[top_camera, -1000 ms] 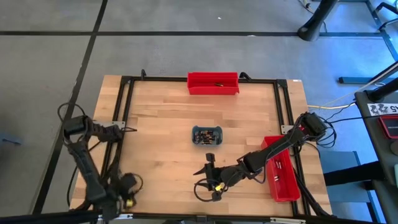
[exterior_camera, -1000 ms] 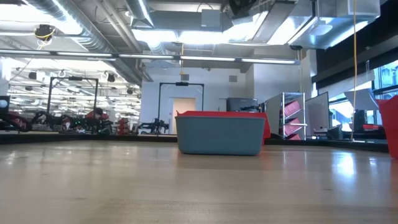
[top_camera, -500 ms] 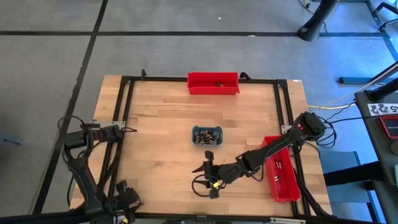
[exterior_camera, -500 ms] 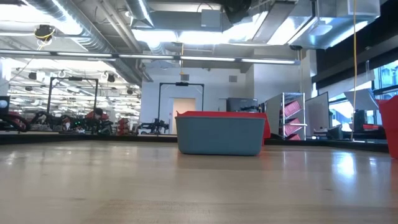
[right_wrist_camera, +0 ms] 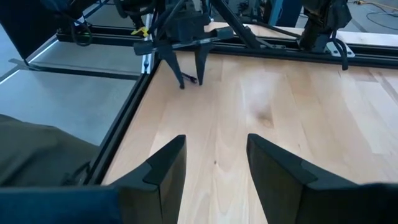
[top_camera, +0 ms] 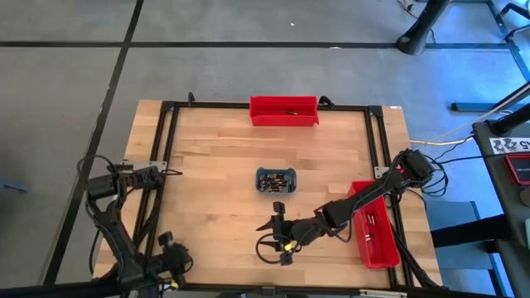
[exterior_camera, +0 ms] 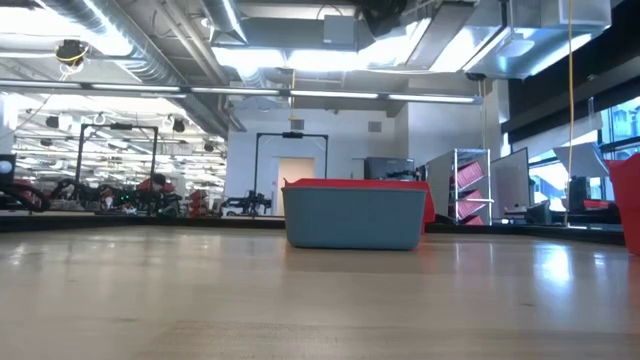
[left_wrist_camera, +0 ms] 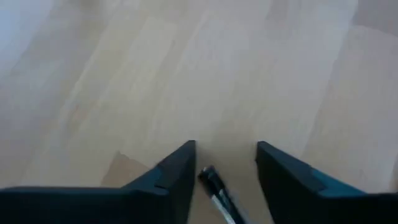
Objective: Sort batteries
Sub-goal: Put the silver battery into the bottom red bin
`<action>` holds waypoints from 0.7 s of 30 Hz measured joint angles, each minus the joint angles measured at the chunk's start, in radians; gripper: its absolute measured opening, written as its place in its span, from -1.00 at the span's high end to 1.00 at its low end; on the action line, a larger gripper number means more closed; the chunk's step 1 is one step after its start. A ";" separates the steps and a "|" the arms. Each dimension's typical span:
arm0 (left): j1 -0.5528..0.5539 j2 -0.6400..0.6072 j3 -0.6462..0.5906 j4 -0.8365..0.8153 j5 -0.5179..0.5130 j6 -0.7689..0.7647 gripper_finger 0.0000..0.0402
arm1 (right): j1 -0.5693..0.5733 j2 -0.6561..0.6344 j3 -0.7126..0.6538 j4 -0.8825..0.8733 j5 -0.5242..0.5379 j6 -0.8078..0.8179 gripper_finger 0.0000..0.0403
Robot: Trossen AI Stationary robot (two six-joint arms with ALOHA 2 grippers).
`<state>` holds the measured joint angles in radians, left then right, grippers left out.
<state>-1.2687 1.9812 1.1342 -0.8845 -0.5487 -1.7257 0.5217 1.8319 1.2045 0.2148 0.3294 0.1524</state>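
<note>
Pale wood of the desk (top_camera: 215, 174) fills the lower frame, where the left pincer (left_wrist_camera: 225, 163) hangs spread over one stray battery (left_wrist_camera: 215, 188) lying between its fingers, set to pinch it. Right of it, the right pincer (top_camera: 278, 237) waits released, holding nothing. Farther up, more batteries (top_camera: 276, 179) sit in the grey-blue tray (top_camera: 276, 190), with red bins (top_camera: 284, 110) beyond for sorting.

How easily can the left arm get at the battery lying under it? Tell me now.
Probably easily. The left gripper stands open right over the battery, which lies on the bare table between its fingers, and nothing else seems to be in the way.
</note>
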 joint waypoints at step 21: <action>0.259 -0.062 0.088 0.175 -0.510 0.321 1.00 | 0.076 0.049 -0.010 -0.076 0.052 0.058 0.14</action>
<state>-1.0099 1.9195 1.2224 -0.7098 -1.0582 -1.4046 0.5980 1.8806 1.1945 0.1388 0.3814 0.2102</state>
